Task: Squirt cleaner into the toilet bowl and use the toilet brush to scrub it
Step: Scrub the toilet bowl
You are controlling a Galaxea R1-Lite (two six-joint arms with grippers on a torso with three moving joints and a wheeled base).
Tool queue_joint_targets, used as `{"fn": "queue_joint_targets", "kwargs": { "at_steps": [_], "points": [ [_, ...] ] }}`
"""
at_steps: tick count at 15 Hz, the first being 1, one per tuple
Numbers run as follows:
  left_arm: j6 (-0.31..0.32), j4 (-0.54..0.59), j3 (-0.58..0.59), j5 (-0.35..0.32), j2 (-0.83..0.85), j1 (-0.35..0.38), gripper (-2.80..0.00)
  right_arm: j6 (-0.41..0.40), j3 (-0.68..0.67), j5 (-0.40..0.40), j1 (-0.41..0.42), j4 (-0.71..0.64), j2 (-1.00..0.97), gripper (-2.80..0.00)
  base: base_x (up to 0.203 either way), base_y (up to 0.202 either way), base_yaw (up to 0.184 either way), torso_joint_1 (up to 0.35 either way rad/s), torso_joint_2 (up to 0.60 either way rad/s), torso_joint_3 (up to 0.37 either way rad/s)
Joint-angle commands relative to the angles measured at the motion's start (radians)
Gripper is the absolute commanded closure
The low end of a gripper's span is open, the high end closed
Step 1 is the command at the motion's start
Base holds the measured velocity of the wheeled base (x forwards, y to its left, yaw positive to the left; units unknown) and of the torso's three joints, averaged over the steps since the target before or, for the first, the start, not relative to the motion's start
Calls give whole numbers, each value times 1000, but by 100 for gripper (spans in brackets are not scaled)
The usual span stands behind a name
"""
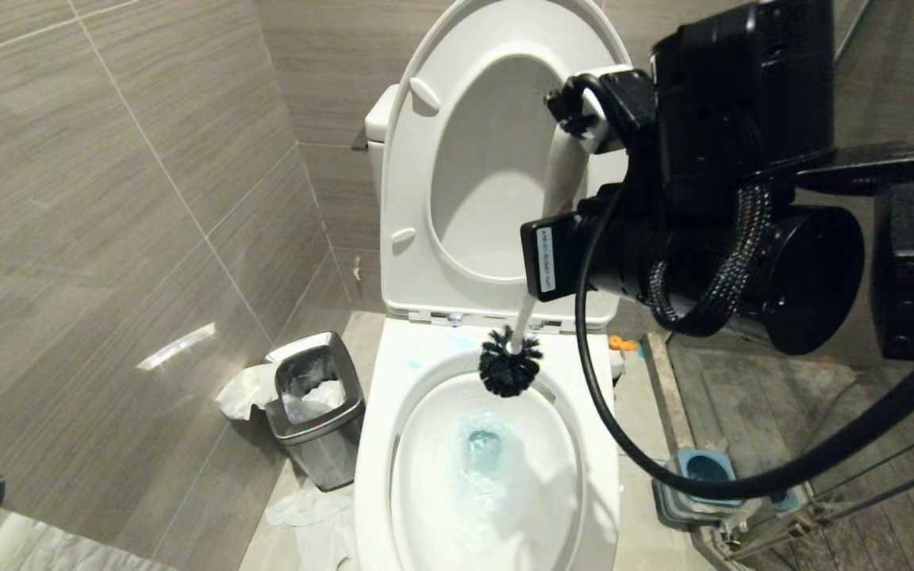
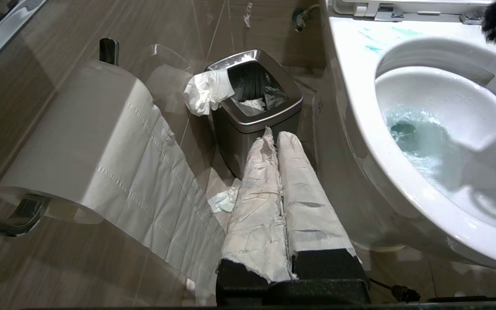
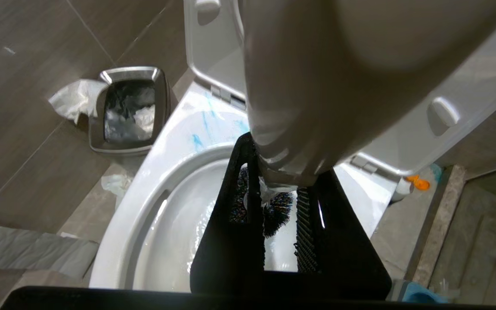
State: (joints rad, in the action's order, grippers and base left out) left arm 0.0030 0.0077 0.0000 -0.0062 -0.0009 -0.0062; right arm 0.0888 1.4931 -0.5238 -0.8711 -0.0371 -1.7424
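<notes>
The white toilet bowl (image 1: 382,444) stands with lid and seat raised. My right gripper (image 1: 588,119) is shut on the upper part of the toilet brush's white handle (image 1: 564,178); in the right wrist view its black fingers (image 3: 312,224) clamp the handle (image 3: 291,107). The black bristle head (image 1: 509,366) hangs just above the bowl's rear rim, clear of the water. Cleaner shows as a blue-green tint in the water (image 1: 482,446) and as turquoise smears on the rim (image 2: 373,48). My left gripper (image 2: 274,137), its fingers wrapped in white, is shut and empty, low beside the bowl.
A square steel waste bin (image 1: 316,404) with tissue spilling over stands left of the toilet against the tiled wall. A toilet-paper roll (image 2: 80,142) hangs near my left arm. Crumpled tissue (image 1: 306,507) lies on the floor. The blue brush holder (image 1: 707,469) sits right of the bowl.
</notes>
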Motion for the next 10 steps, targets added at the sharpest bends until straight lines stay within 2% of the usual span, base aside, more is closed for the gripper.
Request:
{"fn": "queue_joint_targets", "kwargs": {
  "at_steps": [1,3,6,8,10],
  "points": [
    [0,0,2,0,1,0,0,74,-44,-3,-6,4,-78,0,0,0,0,0,0,0],
    [0,0,2,0,1,0,0,130,-83,-4,-14,8,-151,0,0,0,0,0,0,0],
    [0,0,2,0,1,0,0,102,8,-5,-20,-7,-113,0,0,0,0,0,0,0],
    [0,0,2,0,1,0,0,88,56,-4,-21,-82,-54,0,0,0,0,0,0,0],
    [0,0,2,0,1,0,0,115,-14,-4,-25,-92,-45,0,0,0,0,0,0,0]
  ]
}}
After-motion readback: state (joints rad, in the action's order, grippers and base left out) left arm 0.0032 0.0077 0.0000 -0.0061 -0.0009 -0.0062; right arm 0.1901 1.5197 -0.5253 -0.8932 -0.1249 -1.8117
